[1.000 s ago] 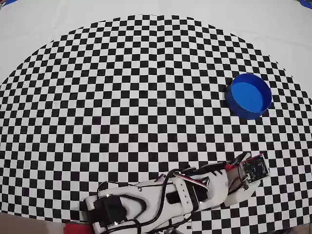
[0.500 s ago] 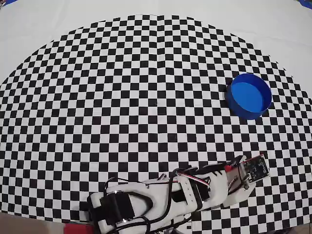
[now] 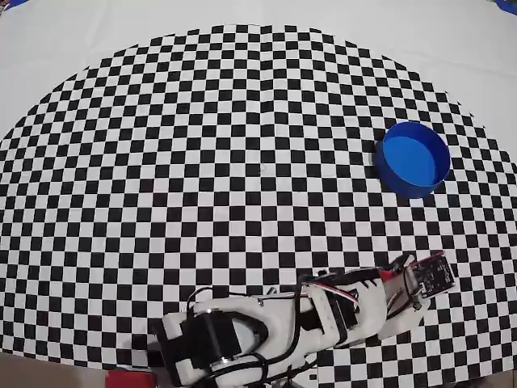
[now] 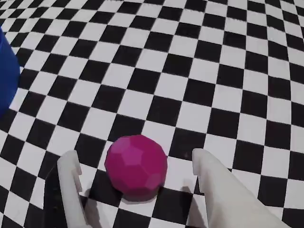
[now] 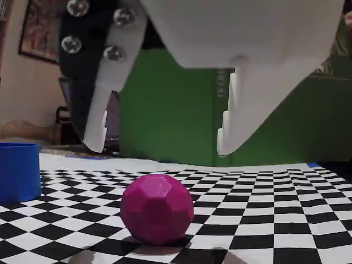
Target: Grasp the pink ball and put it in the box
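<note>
The pink ball (image 4: pixel 136 166) rests on the checkered cloth, and the fixed view (image 5: pixel 157 208) shows it too. My gripper (image 4: pixel 134 156) is open and empty, with one white finger on each side of the ball and not touching it. In the fixed view the gripper (image 5: pixel 160 147) hangs with its fingertips a little above the top of the ball. The blue box (image 3: pixel 408 187) stands empty at the right of the overhead view, at the left edge of the wrist view (image 4: pixel 7 71) and at the left of the fixed view (image 5: pixel 19 170). In the overhead view the arm hides the ball.
The arm (image 3: pixel 355 311) lies along the bottom of the overhead view, reaching right. The checkered cloth (image 3: pixel 242 162) covers most of the table, with a plain white border at the back. A green wall (image 5: pixel 170 110) stands behind in the fixed view.
</note>
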